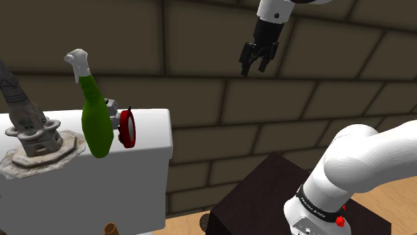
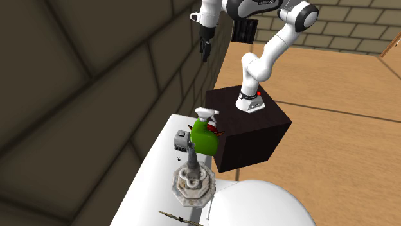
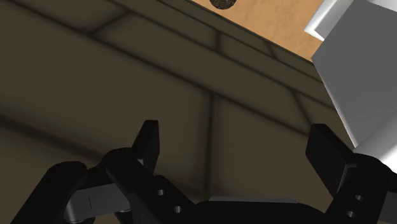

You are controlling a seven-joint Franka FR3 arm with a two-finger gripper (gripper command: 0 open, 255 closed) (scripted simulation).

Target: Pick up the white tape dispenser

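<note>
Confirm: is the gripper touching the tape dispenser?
Apart. Shoulder view: the gripper hangs high up, a wide gap from the tape dispenser beside the green bottle.

A room in a house, judging by its dark stone-block wall (image 1: 200,40), wooden floor (image 2: 334,83) and white counter (image 1: 152,143).

Your tape dispenser (image 1: 127,127) (image 2: 211,132) reads as a small grey-white object. It stands just beside the green bottle (image 1: 96,123), near the white table's (image 1: 152,143) edge.
</note>
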